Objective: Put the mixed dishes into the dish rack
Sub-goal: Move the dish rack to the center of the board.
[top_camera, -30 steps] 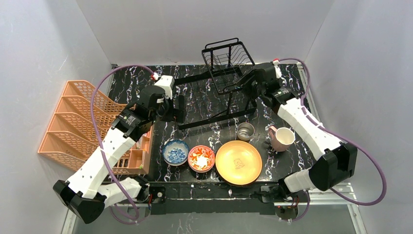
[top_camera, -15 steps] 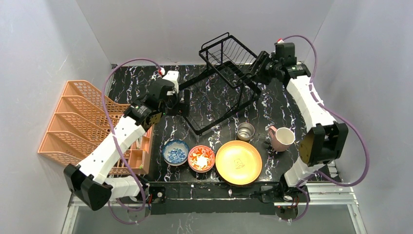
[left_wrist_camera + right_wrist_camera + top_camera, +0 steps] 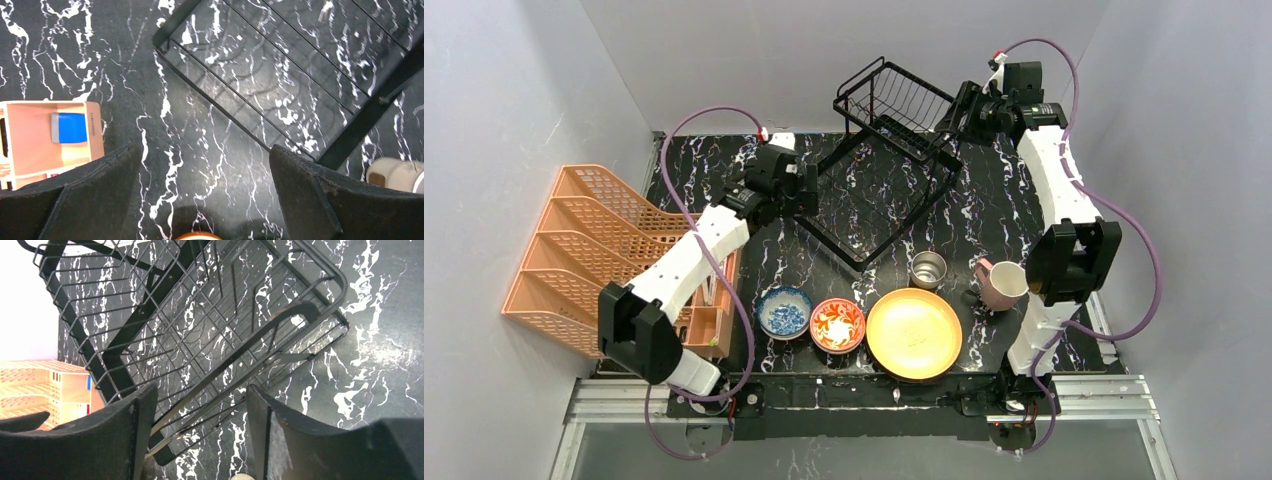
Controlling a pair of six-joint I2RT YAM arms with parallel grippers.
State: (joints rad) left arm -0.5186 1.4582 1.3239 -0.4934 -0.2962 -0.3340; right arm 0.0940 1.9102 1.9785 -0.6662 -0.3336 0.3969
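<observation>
**Placing the rack, no dish loaded yet**

The dish rack (image 3: pixel 889 165) lies askew just ahead of my right gripper (image 3: pixel 200 390). Its jaws are half apart over the wires, and I cannot tell if they pinch it. My left gripper (image 3: pixel 204 150), beside the rack, is wide open and empty. Next, I think, I close my left gripper at the rack's left corner.

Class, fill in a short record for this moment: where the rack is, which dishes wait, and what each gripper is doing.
Dish rack: black wire, far centre, no dishes in it
Dishes waiting: blue-patterned bowl, red floral bowl and yellow plate in a near row; steel cup and pink mug behind them
Left gripper: open, empty, beside the rack's left corner
Right gripper: at the rack's far right end; grip unclear
</observation>
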